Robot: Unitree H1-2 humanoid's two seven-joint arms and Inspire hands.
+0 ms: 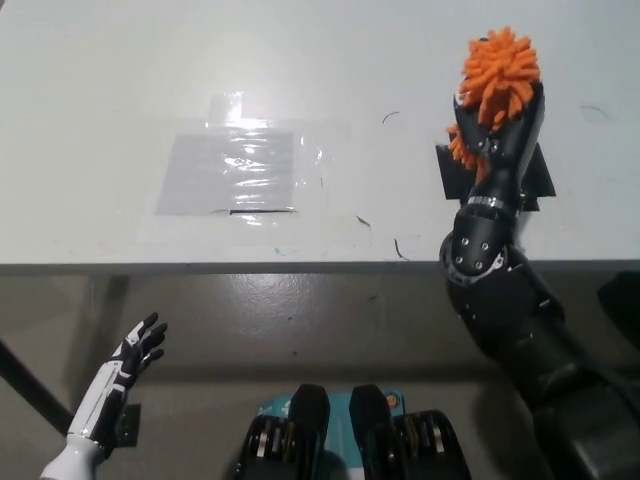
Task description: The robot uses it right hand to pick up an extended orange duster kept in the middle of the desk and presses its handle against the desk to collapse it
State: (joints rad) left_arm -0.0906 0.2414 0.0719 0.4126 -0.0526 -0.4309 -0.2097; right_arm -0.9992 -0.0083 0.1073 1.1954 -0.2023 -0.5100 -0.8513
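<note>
Duster (498, 70) sits in our right hand (508, 130), upper right of frame, fluffy orange head up and the hand's fingers wrapped round the part below it. Handle is hidden behind the hand and wrist, so we can't tell if it's touching the desk (100, 80) or whether it's collapsed yet. We judge pickup is done and we're at the press step. Next move calls for keeping it upright, handle end planted on the desk, and pushing straight down so it telescopes without skidding. Black patch (452, 172) lies on the desk under the hand. Left hand (128, 368) rests lower left below the desk edge, fingers spread, empty. Count: one duster, one black patch, one taped clear sheet (235, 172) at upper centre-left.
</note>
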